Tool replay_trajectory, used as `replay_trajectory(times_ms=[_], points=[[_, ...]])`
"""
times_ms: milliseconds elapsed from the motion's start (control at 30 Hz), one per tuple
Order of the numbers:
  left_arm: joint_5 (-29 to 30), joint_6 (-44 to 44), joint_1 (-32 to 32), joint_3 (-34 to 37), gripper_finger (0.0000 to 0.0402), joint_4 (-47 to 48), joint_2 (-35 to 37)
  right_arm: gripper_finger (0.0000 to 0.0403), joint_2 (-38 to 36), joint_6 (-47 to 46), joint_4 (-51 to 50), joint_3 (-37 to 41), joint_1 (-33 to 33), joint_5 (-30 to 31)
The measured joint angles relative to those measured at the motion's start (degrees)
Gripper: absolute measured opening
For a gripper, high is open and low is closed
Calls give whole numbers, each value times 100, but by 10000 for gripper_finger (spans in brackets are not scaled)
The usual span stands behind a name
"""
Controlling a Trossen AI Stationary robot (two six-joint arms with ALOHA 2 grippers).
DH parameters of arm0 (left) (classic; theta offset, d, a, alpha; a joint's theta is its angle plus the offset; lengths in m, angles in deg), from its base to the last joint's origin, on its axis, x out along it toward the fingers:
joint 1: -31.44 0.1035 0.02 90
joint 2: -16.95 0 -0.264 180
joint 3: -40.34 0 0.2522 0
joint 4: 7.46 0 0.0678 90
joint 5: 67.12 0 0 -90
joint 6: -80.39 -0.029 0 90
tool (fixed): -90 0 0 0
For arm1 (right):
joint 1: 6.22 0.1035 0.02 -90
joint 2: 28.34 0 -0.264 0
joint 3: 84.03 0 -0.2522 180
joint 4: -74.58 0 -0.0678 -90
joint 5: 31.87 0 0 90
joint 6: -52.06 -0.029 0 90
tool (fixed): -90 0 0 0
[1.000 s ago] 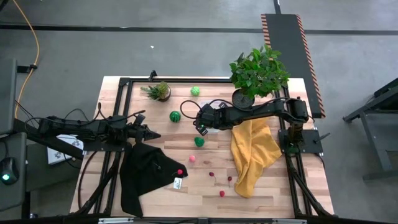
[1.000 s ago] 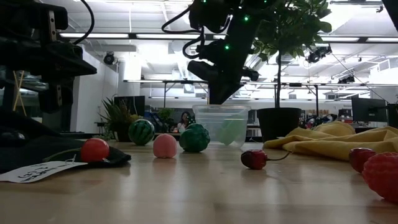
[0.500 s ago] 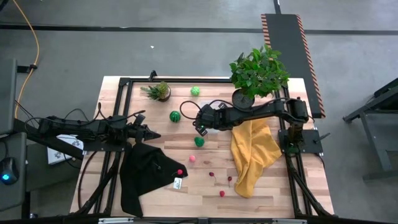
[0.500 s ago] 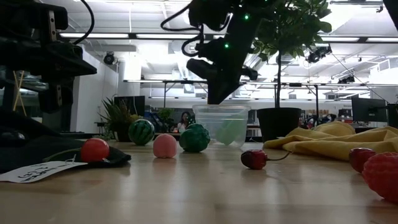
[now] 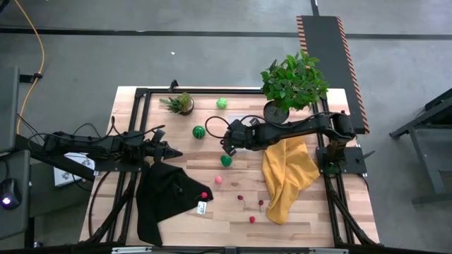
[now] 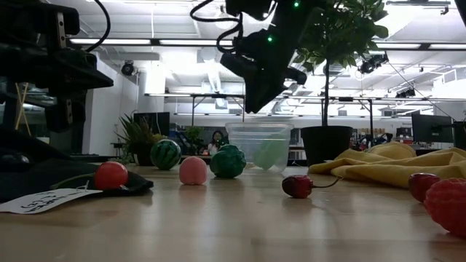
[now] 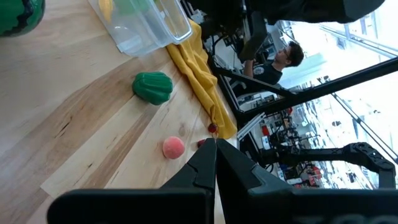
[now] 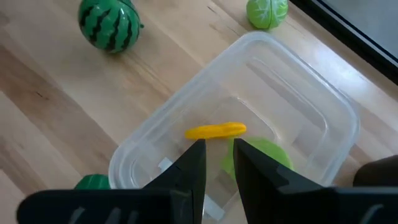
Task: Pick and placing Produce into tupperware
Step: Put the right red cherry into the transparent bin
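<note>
Right gripper (image 8: 217, 163) hovers over tupperware (image 8: 323, 118) mid-desk, fingers slightly spread, empty; yellow piece (image 8: 215, 130) and light-green piece (image 8: 264, 152) inside, directly beyond fingertips. Left gripper (image 7: 215, 163) pressed together, near left edge.

Bright lights on the ceiling (image 6: 218, 44) make everything easy to see, windows (image 7: 367, 25) glare white, and the near table (image 6: 218, 233) looks blurry.

Right tool (image 6: 258, 102) now higher above the tupperware (image 6: 260, 145).
</note>
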Motion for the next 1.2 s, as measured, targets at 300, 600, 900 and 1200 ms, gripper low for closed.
replay_trajectory(times_ms=[300,600,900,1200], points=[[0,1,-2,0,1,2,2,73,-164,-273,-107,9,314,18],[1,2,-2,0,1,0,0,73,-589,-526,-120,9,724,-41],[0,2,-1,-1,1,2,0,73,-894,-693,500,9,1210,-1215],[0,2,0,0,1,-1,1,73,-897,-843,1151,9,1694,-1808]])
